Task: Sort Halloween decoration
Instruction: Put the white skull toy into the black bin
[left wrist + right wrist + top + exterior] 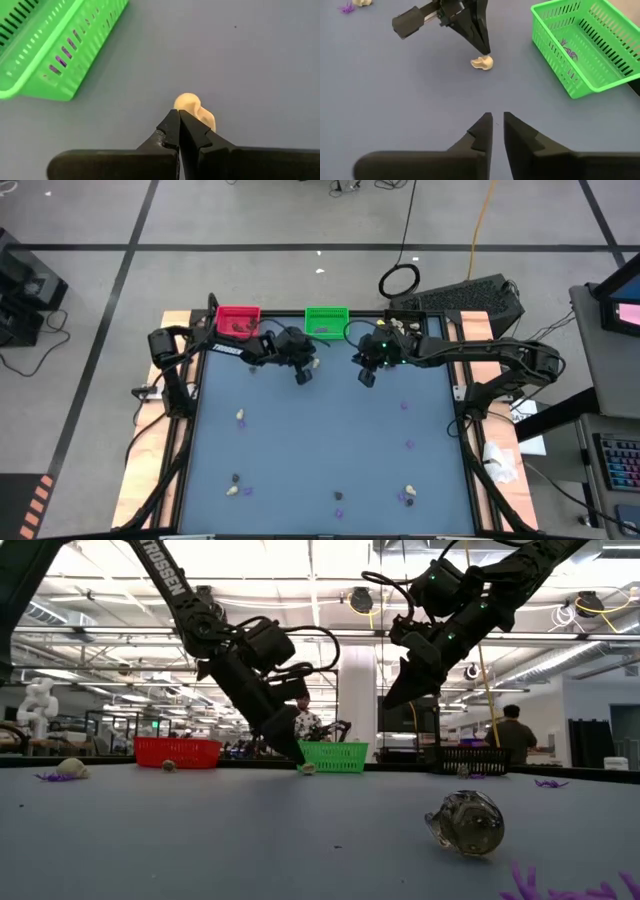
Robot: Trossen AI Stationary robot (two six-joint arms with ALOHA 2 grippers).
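Three bins sat along the table's (330, 440) far edge: one (238, 321) left, one (326, 321) centre, one (405, 330) right. Small trinkets (240, 417) lay scattered across the table, mostly along its near edge and right side.

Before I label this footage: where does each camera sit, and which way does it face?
High: overhead, straight down on the table; both arms show.
Low: table height, level toward the room; both arms drop in.
Left wrist: behind the left tool, shut beside a cream skull.
Right wrist: behind the right tool.
Shared: both wrist views show the green bin and skull.
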